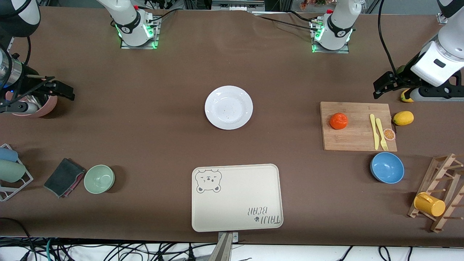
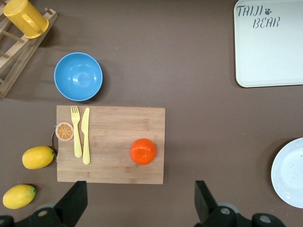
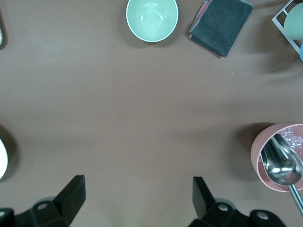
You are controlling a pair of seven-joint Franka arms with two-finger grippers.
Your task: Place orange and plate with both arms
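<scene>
The orange [image 1: 338,120] sits on a wooden cutting board [image 1: 357,143] toward the left arm's end of the table; it also shows in the left wrist view [image 2: 143,151]. The white plate [image 1: 228,107] lies mid-table, its edge showing in the left wrist view [image 2: 291,172] and the right wrist view [image 3: 2,165]. My left gripper [image 1: 378,87] is open and empty in the air beside the board [image 2: 140,201]. My right gripper [image 1: 67,90] is open and empty over bare table beside a pink cup [image 3: 137,196].
A bear-printed cream tray [image 1: 236,197] lies nearer the front camera than the plate. A yellow knife and fork [image 1: 377,130], an orange slice [image 1: 389,134], two lemons [image 1: 403,118], a blue bowl [image 1: 387,167], a mug rack [image 1: 438,195], a green bowl [image 1: 99,178], a cloth [image 1: 64,177], a pink cup [image 1: 36,107].
</scene>
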